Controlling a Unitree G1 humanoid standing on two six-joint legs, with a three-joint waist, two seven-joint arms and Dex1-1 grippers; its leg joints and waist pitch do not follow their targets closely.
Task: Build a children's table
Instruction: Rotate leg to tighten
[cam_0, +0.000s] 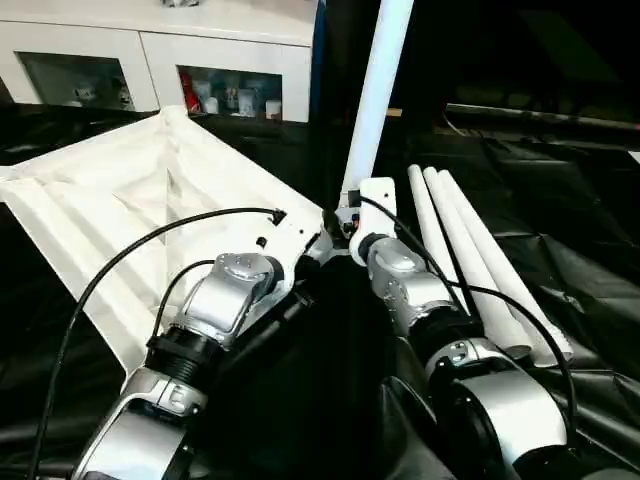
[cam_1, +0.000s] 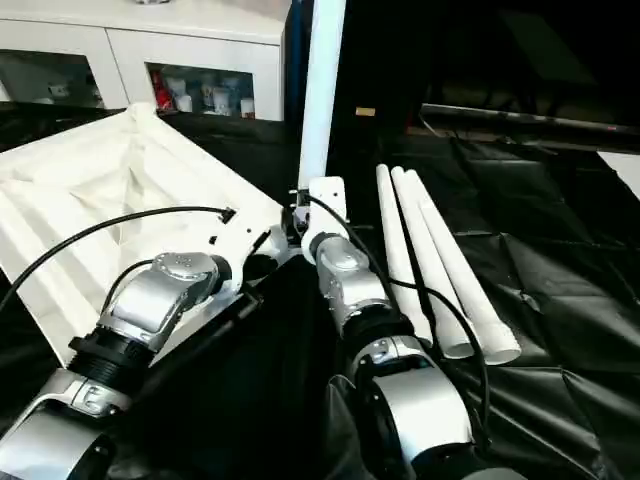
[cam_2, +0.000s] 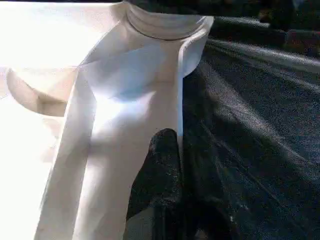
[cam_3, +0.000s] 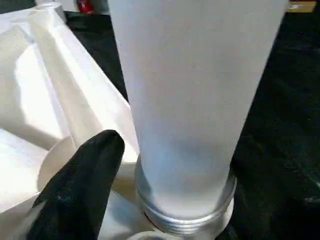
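The children's table top (cam_0: 120, 200) lies upside down on the left, ribbed underside up. One white leg (cam_0: 378, 90) stands upright in its near right corner socket (cam_3: 185, 220). Three more legs (cam_0: 470, 260) lie side by side on the black cloth to the right. My right gripper (cam_0: 347, 215) is at the foot of the standing leg and is open. Its black finger (cam_3: 95, 160) stands a little off the tube. My left gripper (cam_2: 177, 150) is shut on the top's thin rim (cam_2: 180, 100), just short of that corner socket.
A white glass-door cabinet (cam_0: 230, 60) stands behind the table top. Crumpled black cloth (cam_0: 560, 270) covers the work surface. My silver forearms (cam_0: 220, 300) cross the foreground, with black cables looping over them.
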